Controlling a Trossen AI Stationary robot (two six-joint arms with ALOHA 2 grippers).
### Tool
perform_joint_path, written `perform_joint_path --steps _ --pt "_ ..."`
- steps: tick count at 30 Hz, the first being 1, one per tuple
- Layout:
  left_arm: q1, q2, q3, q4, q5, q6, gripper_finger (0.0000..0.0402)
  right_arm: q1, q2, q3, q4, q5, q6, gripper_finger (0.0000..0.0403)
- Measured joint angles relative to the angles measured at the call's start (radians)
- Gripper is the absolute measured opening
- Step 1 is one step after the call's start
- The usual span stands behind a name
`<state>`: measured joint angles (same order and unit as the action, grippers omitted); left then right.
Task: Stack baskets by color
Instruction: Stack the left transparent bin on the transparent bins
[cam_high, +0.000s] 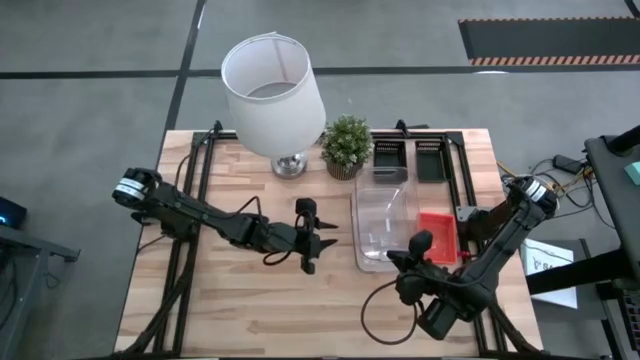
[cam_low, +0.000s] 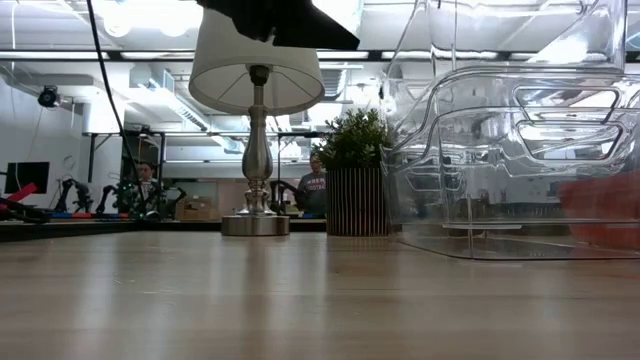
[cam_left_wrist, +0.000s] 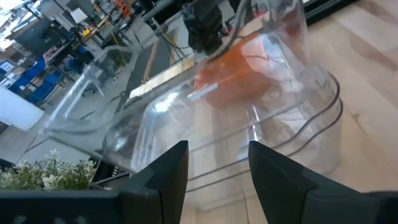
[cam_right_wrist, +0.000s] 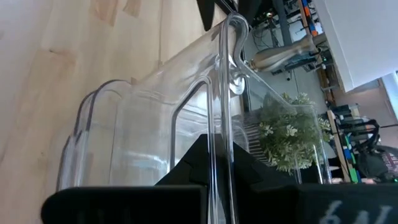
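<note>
**Mia:** Where are the see-through baskets?

**Ben:** The clear baskets (cam_high: 385, 215) sit on the wooden table (cam_high: 240, 310), on its right side, just in front of the little green plant (cam_high: 347, 145). One clear basket sits inside the other. The top one is tipped up.

**Mia:** Who is holding it?

**Ben:** The right gripper (cam_high: 418, 248) is. Its fingers are pinched tight on the thin wall of the top clear basket. In the right wrist view the wall (cam_right_wrist: 222, 124) runs straight between the two dark fingers.

**Mia:** And the red one?

**Ben:** The red-orange basket (cam_high: 437, 232) lies right beside the clear ones, on their right. It touches them or nearly does.

**Mia:** What about the black ones?

**Ben:** Two black baskets (cam_high: 410, 158) lie side by side at the far edge of the table, behind the clear ones and right of the plant.

**Mia:** What is the other arm doing?

**Ben:** The left gripper (cam_high: 318, 240) hangs near the middle of the table, left of the clear baskets. Its fingers (cam_left_wrist: 168, 171) stand partly apart and hold nothing.

**Mia:** And the lamp?

**Ben:** The white lamp (cam_high: 272, 95) stands at the back, left of the plant.
</note>
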<state>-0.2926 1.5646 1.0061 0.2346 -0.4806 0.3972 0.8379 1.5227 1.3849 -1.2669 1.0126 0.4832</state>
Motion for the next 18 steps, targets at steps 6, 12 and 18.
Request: perform_joint_path --steps 6,12,18 --pt "0.016 0.004 0.000 0.001 0.009 0.000 0.0152 0.000 0.000 -0.020 0.004 0.002 0.041 0.0009" --pt "0.020 0.004 0.000 0.026 0.033 -0.001 0.0152 0.000 0.000 -0.052 0.039 0.009 0.041 0.0009" --pt "0.021 0.004 0.000 0.035 0.039 -0.001 0.0152 0.000 0.000 -0.069 0.074 0.009 0.042 0.0009"
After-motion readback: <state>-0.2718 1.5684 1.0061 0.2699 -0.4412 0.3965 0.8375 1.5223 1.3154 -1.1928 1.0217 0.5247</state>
